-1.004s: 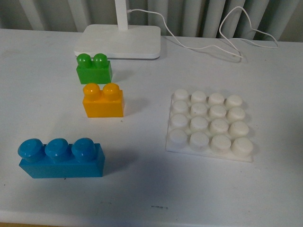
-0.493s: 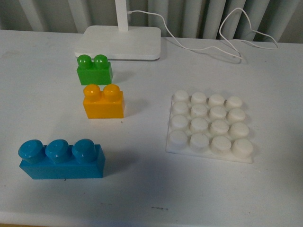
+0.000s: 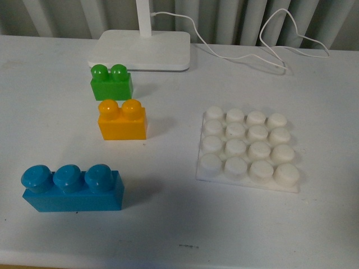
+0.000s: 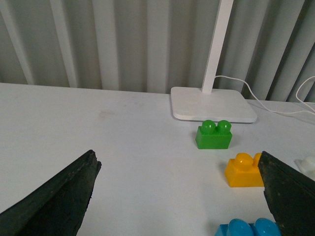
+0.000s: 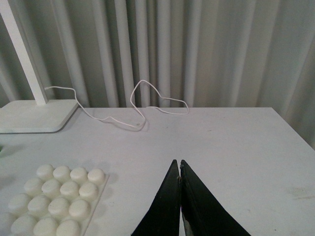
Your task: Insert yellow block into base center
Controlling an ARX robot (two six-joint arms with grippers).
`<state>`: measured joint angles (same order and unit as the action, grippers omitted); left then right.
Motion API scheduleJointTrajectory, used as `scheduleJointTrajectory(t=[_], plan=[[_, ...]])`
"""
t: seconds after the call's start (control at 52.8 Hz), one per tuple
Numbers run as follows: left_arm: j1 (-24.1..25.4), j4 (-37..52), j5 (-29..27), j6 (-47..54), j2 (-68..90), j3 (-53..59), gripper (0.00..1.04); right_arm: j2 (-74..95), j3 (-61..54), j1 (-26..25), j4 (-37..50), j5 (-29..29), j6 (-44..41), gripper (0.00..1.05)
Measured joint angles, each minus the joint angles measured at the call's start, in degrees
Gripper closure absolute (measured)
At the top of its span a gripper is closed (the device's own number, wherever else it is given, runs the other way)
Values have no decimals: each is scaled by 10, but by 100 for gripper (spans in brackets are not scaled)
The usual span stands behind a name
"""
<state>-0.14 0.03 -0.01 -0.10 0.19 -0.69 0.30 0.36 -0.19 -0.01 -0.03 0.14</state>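
Observation:
The yellow block stands upright on the white table, left of the base, with a clear gap between them. The base is a white square plate with a grid of round studs, nothing on it. Neither gripper shows in the front view. In the left wrist view my left gripper is open and empty, and the yellow block sits just ahead beside one dark finger. In the right wrist view my right gripper is shut and empty, off to the side of the base.
A green two-stud brick stands just behind the yellow block. A longer blue brick lies near the table's front left. A white lamp foot and its cable lie at the back.

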Motion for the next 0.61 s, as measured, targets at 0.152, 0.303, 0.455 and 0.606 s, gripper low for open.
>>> scheduleJointTrajectory(t=[0.152,0.303,0.455,0.606], plan=[[0,0,0,0,0,0,6,0,0,0,0,0,0,104],[0,0,0,0,0,0,6,-1,0,0,0,0,-1,103],[0,0,0,0,0,0,6,0,0,0,0,0,-1,75],[0,0,0,0,0,0,6,0,0,0,0,0,-1,47]])
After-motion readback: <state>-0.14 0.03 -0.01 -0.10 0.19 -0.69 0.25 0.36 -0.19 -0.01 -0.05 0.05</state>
